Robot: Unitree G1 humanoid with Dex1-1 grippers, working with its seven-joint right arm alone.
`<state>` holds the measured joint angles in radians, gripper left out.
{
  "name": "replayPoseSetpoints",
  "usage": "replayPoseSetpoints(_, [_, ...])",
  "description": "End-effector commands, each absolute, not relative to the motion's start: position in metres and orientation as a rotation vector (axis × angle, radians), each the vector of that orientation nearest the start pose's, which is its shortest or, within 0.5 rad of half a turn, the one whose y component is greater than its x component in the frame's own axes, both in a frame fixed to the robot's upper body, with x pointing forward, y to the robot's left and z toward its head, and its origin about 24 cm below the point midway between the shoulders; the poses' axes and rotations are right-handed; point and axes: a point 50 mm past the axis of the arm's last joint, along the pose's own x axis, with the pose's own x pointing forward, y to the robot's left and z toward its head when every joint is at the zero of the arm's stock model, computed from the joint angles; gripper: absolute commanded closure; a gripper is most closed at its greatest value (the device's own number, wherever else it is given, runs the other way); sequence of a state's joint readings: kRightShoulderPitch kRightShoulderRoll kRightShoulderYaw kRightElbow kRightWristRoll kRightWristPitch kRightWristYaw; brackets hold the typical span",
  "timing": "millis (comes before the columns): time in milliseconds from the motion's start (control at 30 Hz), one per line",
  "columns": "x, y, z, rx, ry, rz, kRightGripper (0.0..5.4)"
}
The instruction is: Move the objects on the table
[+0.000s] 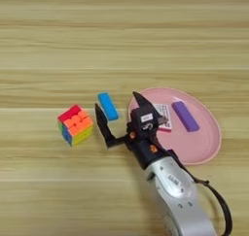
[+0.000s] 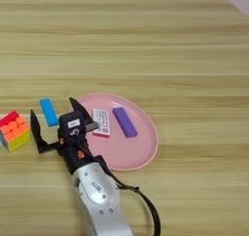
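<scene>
A multicoloured puzzle cube (image 1: 75, 125) sits on the wooden table (image 1: 121, 45), left of centre. Just right of it lies a small flat bright-blue block (image 1: 108, 106). The round pink plate (image 1: 206, 145) is to the right, carrying a white-and-red card-like piece (image 1: 164, 117) and a purple block (image 1: 185, 116). My right gripper (image 1: 116, 102) comes up from the bottom edge and is open. Its black fingers spread either side of the blue block's near end, one finger (image 1: 100, 121) toward the cube, the other over the plate's left rim. Nothing is held.
My silver forearm (image 1: 175, 186) with a black cable runs from the bottom edge up to the gripper, beside the plate's near left rim. Bare wood stretches across the far half of the table (image 2: 146, 36).
</scene>
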<state>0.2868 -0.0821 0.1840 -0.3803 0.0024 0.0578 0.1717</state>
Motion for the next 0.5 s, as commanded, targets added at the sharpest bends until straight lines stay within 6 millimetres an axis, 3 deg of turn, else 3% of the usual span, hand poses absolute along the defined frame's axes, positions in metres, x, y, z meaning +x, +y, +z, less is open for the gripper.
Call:
replayPoseSetpoints(33, [0.201,-0.139,0.078,-0.063,-0.114,0.246,0.05])
replayPoseSetpoints(400, [0.218,-0.229,0.093,-0.295,-0.127,-0.05,0.05])
replayPoseSetpoints(500, [0.221,-0.245,0.089,-0.353,-0.092,-0.108,0.05])
